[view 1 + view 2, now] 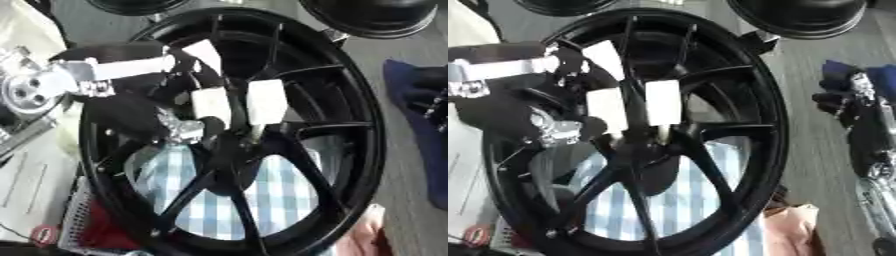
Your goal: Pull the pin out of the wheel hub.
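Observation:
A large black spoked wheel (350, 90) fills both views, lying over a blue checked cloth (271, 195). My left hand (131, 67) reaches in from the left across the spokes, its black fingers (265, 100) just left of the hub (229, 145). A short pale pin (256, 132) shows just under one white block at the hub centre, not pinched. The hub's far side is in view. My right hand (852, 102) hangs off the wheel at the right edge, over dark blue cloth.
Two more black round wheel parts (376, 15) stand beyond the wheel at the top. A red object (101, 227) lies at the lower left, and a pink thing (363, 235) at the lower right.

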Robot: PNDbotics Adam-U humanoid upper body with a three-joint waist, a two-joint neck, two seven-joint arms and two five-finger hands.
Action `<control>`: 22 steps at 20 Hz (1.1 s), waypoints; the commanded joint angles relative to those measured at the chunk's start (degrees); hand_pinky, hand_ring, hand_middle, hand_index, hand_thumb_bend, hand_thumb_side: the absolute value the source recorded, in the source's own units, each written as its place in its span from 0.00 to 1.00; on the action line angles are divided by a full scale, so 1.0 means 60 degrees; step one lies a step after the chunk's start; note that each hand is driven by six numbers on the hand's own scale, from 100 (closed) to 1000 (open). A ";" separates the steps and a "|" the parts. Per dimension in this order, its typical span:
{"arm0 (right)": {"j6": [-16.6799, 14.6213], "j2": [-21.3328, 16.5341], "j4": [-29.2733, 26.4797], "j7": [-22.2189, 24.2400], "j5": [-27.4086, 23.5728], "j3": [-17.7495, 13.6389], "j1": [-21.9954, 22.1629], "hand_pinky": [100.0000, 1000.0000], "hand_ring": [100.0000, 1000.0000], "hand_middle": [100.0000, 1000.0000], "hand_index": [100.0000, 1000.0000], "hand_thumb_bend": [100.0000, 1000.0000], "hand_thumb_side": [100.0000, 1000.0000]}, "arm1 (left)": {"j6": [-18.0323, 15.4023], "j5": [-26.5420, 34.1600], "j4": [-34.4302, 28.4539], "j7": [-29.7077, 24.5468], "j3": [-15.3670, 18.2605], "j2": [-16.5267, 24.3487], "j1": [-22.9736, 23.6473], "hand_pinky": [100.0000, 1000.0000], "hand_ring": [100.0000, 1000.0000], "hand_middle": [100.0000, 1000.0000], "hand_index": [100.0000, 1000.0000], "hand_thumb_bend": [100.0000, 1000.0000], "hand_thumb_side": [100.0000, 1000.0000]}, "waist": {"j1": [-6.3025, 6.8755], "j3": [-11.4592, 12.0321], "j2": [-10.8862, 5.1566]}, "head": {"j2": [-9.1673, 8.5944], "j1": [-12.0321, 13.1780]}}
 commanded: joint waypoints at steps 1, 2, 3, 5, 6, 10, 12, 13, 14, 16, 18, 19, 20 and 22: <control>-0.0063 -0.0102 -0.0098 0.0018 -0.0063 -0.0071 -0.0036 0.78 0.67 0.67 0.69 0.00 0.83 | 0.0025 -0.0246 -0.0096 -0.0125 -0.0035 0.0207 -0.0062 0.60 0.75 0.71 0.84 0.31 0.56 | 0.0018 -0.0012 -0.0128 | -0.0018 0.0024; -0.0069 -0.0096 -0.0094 0.0016 -0.0066 -0.0075 -0.0034 0.78 0.67 0.67 0.69 0.00 0.83 | 0.0042 -0.0307 -0.0096 -0.0133 -0.0043 0.0203 -0.0064 0.61 0.75 0.70 0.84 0.32 0.56 | 0.0022 -0.0012 -0.0125 | -0.0015 0.0027; -0.0075 -0.0093 -0.0091 0.0014 -0.0069 -0.0078 -0.0034 0.78 0.67 0.67 0.69 0.00 0.83 | 0.0061 -0.0368 -0.0096 -0.0135 -0.0049 0.0202 -0.0063 0.61 0.75 0.71 0.84 0.32 0.56 | 0.0024 -0.0011 -0.0122 | -0.0017 0.0026; -0.0078 -0.0085 -0.0082 0.0013 -0.0069 -0.0081 -0.0033 0.78 0.67 0.67 0.69 0.00 0.83 | 0.0122 -0.0438 -0.0096 -0.0111 -0.0048 0.0207 -0.0030 0.60 0.75 0.71 0.85 0.31 0.55 | 0.0026 -0.0012 -0.0115 | -0.0030 0.0021; -0.0075 -0.0081 -0.0075 0.0010 -0.0067 -0.0084 -0.0027 0.78 0.67 0.67 0.69 0.00 0.83 | 0.0162 -0.0439 -0.0096 -0.0092 -0.0048 0.0210 -0.0010 0.60 0.75 0.71 0.85 0.31 0.55 | 0.0027 -0.0010 -0.0110 | -0.0039 0.0020; -0.0077 -0.0061 -0.0060 0.0010 -0.0069 -0.0086 -0.0013 0.78 0.67 0.67 0.69 0.00 0.83 | 0.0289 -0.0418 -0.0096 -0.0019 -0.0047 0.0173 -0.0016 0.59 0.74 0.66 0.85 0.32 0.55 | 0.0030 -0.0009 -0.0100 | -0.0042 0.0033; -0.0076 -0.0043 -0.0050 0.0018 -0.0073 -0.0080 -0.0006 0.78 0.67 0.67 0.69 0.00 0.84 | 0.0355 -0.0448 -0.0096 0.0024 -0.0054 0.0147 -0.0045 0.59 0.73 0.64 0.84 0.32 0.55 | 0.0028 -0.0012 -0.0098 | -0.0053 0.0033; -0.0078 -0.0035 -0.0045 0.0020 -0.0074 -0.0080 -0.0001 0.78 0.67 0.67 0.69 0.00 0.84 | 0.0393 -0.0482 -0.0096 0.0041 -0.0067 0.0143 -0.0053 0.58 0.73 0.64 0.84 0.32 0.54 | 0.0027 -0.0014 -0.0097 | -0.0056 0.0036; -0.0082 -0.0030 -0.0043 0.0022 -0.0074 -0.0080 0.0006 0.78 0.67 0.67 0.69 0.00 0.84 | 0.0432 -0.0540 -0.0096 0.0054 -0.0088 0.0147 -0.0058 0.58 0.73 0.63 0.83 0.32 0.54 | 0.0025 -0.0017 -0.0095 | -0.0056 0.0042; -0.0087 -0.0019 -0.0038 0.0025 -0.0076 -0.0078 0.0016 0.78 0.67 0.67 0.69 0.00 0.84 | 0.0495 -0.0655 -0.0096 0.0064 -0.0141 0.0148 -0.0063 0.58 0.72 0.62 0.83 0.32 0.53 | 0.0022 -0.0022 -0.0090 | -0.0051 0.0058; -0.0093 0.0001 -0.0031 0.0026 -0.0083 -0.0078 0.0023 0.78 0.67 0.67 0.69 0.00 0.84 | 0.0545 -0.0781 -0.0096 0.0047 -0.0196 0.0137 -0.0069 0.57 0.71 0.61 0.82 0.31 0.52 | 0.0019 -0.0027 -0.0084 | -0.0047 0.0076; -0.0096 0.0011 -0.0026 0.0027 -0.0087 -0.0078 0.0029 0.78 0.67 0.67 0.69 0.00 0.84 | 0.0557 -0.0822 -0.0096 0.0051 -0.0201 0.0116 -0.0077 0.57 0.71 0.60 0.81 0.31 0.52 | 0.0018 -0.0027 -0.0082 | -0.0044 0.0077; -0.0099 0.0020 -0.0019 0.0029 -0.0092 -0.0077 0.0034 0.78 0.67 0.67 0.69 0.00 0.84 | 0.0560 -0.0853 -0.0096 0.0066 -0.0198 0.0090 -0.0092 0.56 0.70 0.57 0.79 0.30 0.51 | 0.0017 -0.0026 -0.0080 | -0.0045 0.0081; -0.0108 0.0036 -0.0008 0.0035 -0.0109 -0.0078 0.0039 0.78 0.67 0.67 0.69 0.00 0.84 | 0.0568 -0.0919 -0.0096 0.0111 -0.0207 0.0053 -0.0123 0.54 0.67 0.54 0.77 0.31 0.50 | 0.0017 -0.0025 -0.0076 | -0.0053 0.0084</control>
